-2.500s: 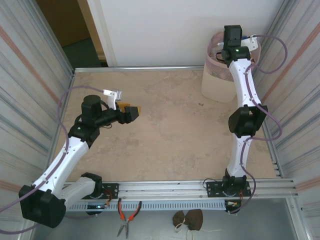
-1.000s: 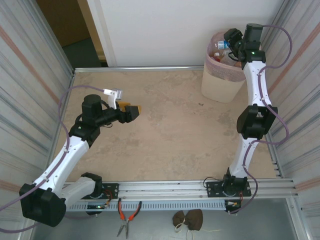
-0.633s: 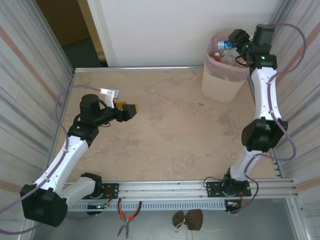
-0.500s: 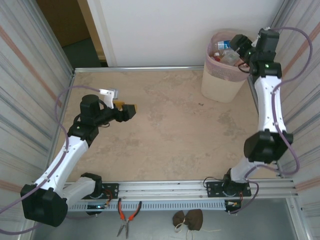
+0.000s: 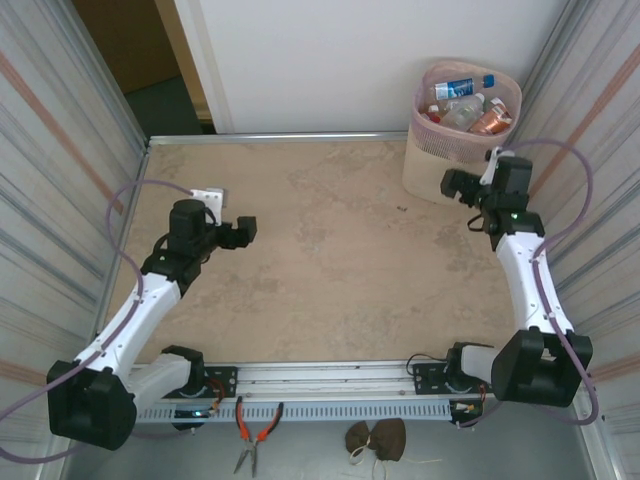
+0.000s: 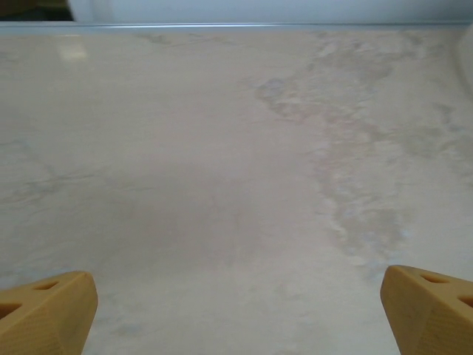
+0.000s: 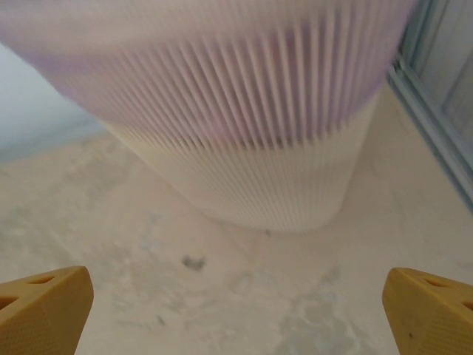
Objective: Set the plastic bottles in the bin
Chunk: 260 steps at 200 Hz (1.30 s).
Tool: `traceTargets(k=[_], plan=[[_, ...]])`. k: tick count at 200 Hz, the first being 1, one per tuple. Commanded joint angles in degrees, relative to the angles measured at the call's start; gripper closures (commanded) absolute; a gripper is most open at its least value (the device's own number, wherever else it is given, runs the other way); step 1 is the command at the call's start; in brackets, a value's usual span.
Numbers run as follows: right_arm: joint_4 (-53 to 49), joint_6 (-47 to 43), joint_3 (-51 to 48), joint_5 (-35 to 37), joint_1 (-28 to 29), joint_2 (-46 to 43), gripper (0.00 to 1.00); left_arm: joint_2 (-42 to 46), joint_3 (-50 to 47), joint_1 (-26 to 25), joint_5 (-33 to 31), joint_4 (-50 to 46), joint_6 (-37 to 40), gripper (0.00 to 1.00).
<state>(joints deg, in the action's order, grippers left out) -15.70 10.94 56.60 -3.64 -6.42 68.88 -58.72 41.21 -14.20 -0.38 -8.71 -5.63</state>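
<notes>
The bottles (image 5: 465,100) lie in the bin (image 5: 432,172) at the far right; they look light, smooth and easy to dent, so I would grip one gently across the body. The right gripper (image 5: 452,183) hangs beside the bin wall. The left gripper (image 5: 243,230) is over the table's (image 5: 350,270) left part, and both have jaws spread wide and empty.

Marbled beige table (image 5: 330,280), red-handled pliers (image 5: 252,430) on the near ledge, brown cloth lump (image 5: 377,437) near them, white back wall (image 5: 320,60)

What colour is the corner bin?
The bin is beige with a pinkish liner; clearest in the top external view.
</notes>
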Motion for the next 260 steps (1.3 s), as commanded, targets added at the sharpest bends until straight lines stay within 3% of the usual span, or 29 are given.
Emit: traceTargets(k=[1,32,68,101,133,163,210,222,260], plan=[[11.1,-5.3,-8.1,2.8,-0.3,-0.5,0.01,-0.1,-3.3,0.4,-9.1,6.3,6.4,0.01],[25.1,-7.7,-19.5,4.1,-0.1,2.6,0.01,-1.6,-9.8,0.6,-13.2,17.1,10.1,0.01],[41.1,-6.6,-28.1,5.3,-0.1,8.0,0.01,-9.2,-13.9,1.8,-12.9,29.4,12.8,0.01],[44.4,-6.7,-30.0,6.1,-0.2,9.1,0.01,-14.6,-18.8,4.4,-6.3,44.9,15.0,0.01],[50.2,-5.3,-34.0,0.5,0.1,7.3,0.01,-19.1,-20.5,8.5,0.5,52.1,14.8,0.01],[58.6,-3.7,-35.3,-1.5,0.6,10.7,0.01,-22.0,-20.5,11.7,5.4,54.4,12.8,0.01],[66.0,-3.7,-36.5,-2.1,0.6,17.7,0.01,-27.7,-21.0,12.1,8.7,60.2,13.9,0.01],[67.9,-3.9,-36.7,-2.5,0.6,19.1,0.01,-27.2,-20.0,13.1,10.5,57.5,13.3,0.01],[63.8,-4.9,-34.4,-0.3,1.9,19.5,0.01,-28.1,-18.1,14.0,10.0,55.0,11.8,0.01]])
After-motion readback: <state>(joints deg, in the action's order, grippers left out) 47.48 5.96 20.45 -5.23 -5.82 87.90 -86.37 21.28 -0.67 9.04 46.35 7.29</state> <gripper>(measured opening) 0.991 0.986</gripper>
